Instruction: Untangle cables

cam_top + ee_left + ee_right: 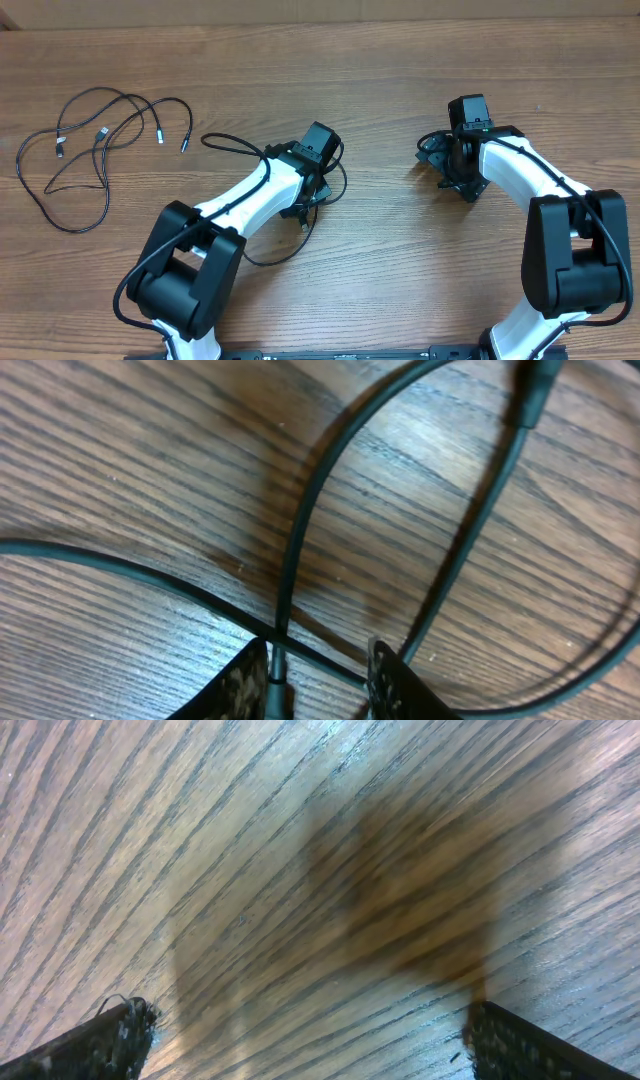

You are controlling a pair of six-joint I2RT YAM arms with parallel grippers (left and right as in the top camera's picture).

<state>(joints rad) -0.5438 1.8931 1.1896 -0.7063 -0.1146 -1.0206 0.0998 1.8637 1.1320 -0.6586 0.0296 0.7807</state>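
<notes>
Cables [103,132]: loose bunch of thin black cords at far left of tabletop [400,60]; strands loop over each other, small plug ends show toward the bunch's right side.
Single cable [232,145]: apart from the bunch, centre-left of tabletop. Wide loop passing under the left arm; one bend on the right side of the wrist, the rest curves round on the near side.
Left gripper [305,208]: low over the single cable, about mid-tabletop, tips toward the near side.
Left fingers [245,685]: part-way open with a clear gap. One strand of the single cable runs in between them, close to one finger. Gap is wider than the strand, so it looks unclamped.
Strands at left fingers: cross just ahead of the fingertips on the wood. One arcs away toward the upper right, one runs off to the left, one climbs on the right to a blurred thicker end at the top edge of the left wrist view.
Right gripper [440,160]: right of centre, low over the tabletop, well apart from every cable.
Right fingers [105,1040]: spread wide, holding nothing; only wood grain and a soft shadow under them.
Bunch vs grippers: bunch lies well apart from both, left of the left arm.
</notes>
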